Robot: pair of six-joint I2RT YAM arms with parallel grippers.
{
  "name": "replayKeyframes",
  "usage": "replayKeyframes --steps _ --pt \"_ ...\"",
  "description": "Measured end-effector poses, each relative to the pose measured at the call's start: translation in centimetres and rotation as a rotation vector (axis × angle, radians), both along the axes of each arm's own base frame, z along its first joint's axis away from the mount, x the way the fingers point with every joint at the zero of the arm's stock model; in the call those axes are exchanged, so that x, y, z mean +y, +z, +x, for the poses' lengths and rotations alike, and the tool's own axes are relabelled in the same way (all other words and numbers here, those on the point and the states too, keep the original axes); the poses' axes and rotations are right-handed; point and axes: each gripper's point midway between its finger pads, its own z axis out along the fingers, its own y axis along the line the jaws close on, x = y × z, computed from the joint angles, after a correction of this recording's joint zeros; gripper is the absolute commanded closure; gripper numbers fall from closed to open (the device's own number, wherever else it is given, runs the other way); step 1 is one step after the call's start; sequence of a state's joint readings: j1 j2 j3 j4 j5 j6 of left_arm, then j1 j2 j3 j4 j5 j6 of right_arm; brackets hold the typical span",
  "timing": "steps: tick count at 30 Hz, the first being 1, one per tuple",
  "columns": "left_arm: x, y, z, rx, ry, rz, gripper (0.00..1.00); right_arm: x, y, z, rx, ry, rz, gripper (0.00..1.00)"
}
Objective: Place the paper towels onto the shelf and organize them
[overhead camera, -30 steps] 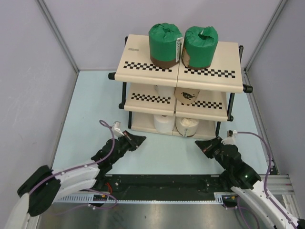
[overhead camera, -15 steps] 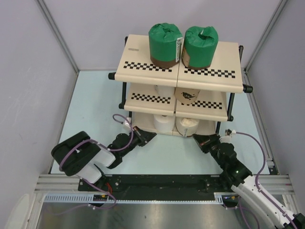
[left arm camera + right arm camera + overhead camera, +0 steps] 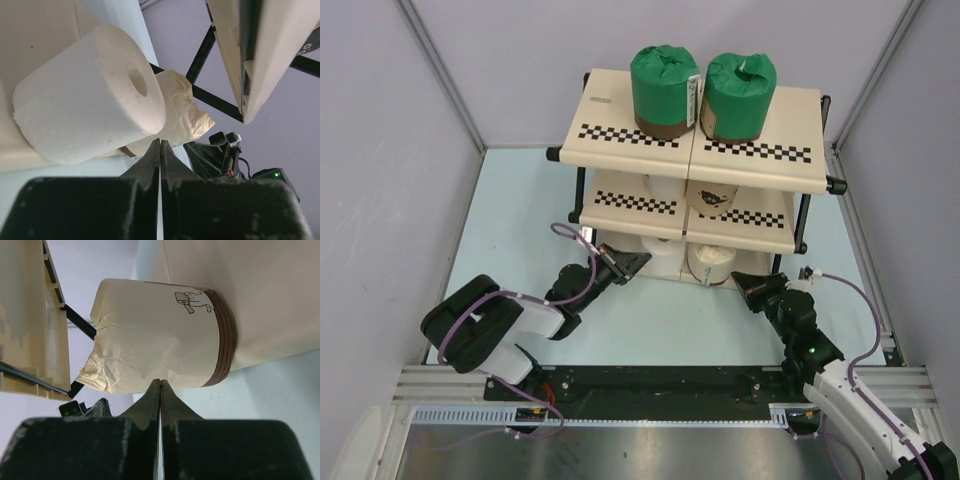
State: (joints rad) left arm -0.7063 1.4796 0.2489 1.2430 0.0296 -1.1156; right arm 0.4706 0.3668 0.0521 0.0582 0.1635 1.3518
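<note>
Top external, shelf: three tiers, loaded, ahead of both arms.
Green rolls: pair side by side on the top tier.
Middle tier: white roll, tan roll.
Bottom tier: bare white roll, cream roll.
Left pincer: closed, empty, tip low near the bare white roll.
Right pincer: closed, empty, low beside the cream roll.
Table: pale blue, with grey walls around it.

Shelf top tier: green roll, second green roll, upright, side by side. Middle tier: tan roll, possibly white roll, shadowed. Bottom tier: bare white roll, cream-wrapped roll, upright, adjacent.
</note>
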Motion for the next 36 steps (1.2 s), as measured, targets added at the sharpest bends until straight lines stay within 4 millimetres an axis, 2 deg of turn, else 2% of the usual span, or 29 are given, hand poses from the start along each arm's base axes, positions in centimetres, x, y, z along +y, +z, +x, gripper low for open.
replayKeyframes --steps 7,16,21,26,30,36 --pt "-0.1 -0.1 1.4 -0.013 0.009 0.008 0.99 0.5 -0.3 0.7 0.009 0.021 -0.002 1.0" --pt "-1.0 -4.5 1.4 0.074 -0.029 0.079 0.99 0.6 0.8 1.1 -0.035 0.021 0.02 1.0" --pt "-1.5 -5.5 1.6 0.094 -0.048 0.092 1.0 0.6 1.2 1.3 -0.048 0.02 0.028 1.0" --pt "-1.7 -5.6 1.5 0.098 -0.059 0.092 1.0 0.6 0.6 1.5 -0.031 0.018 0.022 1.0" --pt "-1.8 -5.6 1.5 0.098 -0.065 0.092 1.0 -0.3 0.4 2.2 -0.023 -0.01 0.023 1.0" --pt "-1.9 -5.7 1.3 0.099 -0.076 0.093 1.0 -2.9 -0.7 3.6 0.01 -0.078 0.003 1.0"
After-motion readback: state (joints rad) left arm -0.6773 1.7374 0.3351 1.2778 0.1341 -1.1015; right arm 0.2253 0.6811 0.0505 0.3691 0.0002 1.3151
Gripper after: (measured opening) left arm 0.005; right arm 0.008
